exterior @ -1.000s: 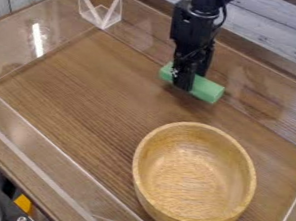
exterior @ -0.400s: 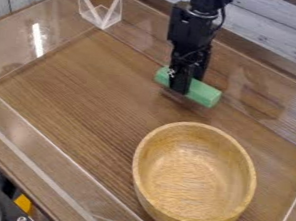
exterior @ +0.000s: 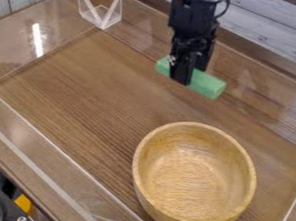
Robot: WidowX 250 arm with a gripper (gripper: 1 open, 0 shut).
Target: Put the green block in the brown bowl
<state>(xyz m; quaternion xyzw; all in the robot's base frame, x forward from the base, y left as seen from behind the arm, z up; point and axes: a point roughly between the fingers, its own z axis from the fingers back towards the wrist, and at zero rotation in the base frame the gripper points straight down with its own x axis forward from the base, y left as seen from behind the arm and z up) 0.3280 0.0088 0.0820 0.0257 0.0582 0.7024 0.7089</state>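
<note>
The green block (exterior: 207, 84) is a short bright green bar, held clear of the wooden table top at the upper middle of the camera view. My black gripper (exterior: 182, 76) points straight down and is shut on the block near its middle, so part of the bar is hidden behind the fingers. The brown bowl (exterior: 195, 177) is a wide light wooden bowl with a thick rim, standing empty at the lower right, nearer the camera than the block and apart from it.
A low clear plastic wall (exterior: 39, 30) runs around the table, with a clear folded stand (exterior: 99, 9) at the back left. Dark wooden table surface (exterior: 72, 94) stretches left of the bowl.
The gripper has risen with the green block in it; the block has left the table and sits higher in the view. The bowl has not moved.
</note>
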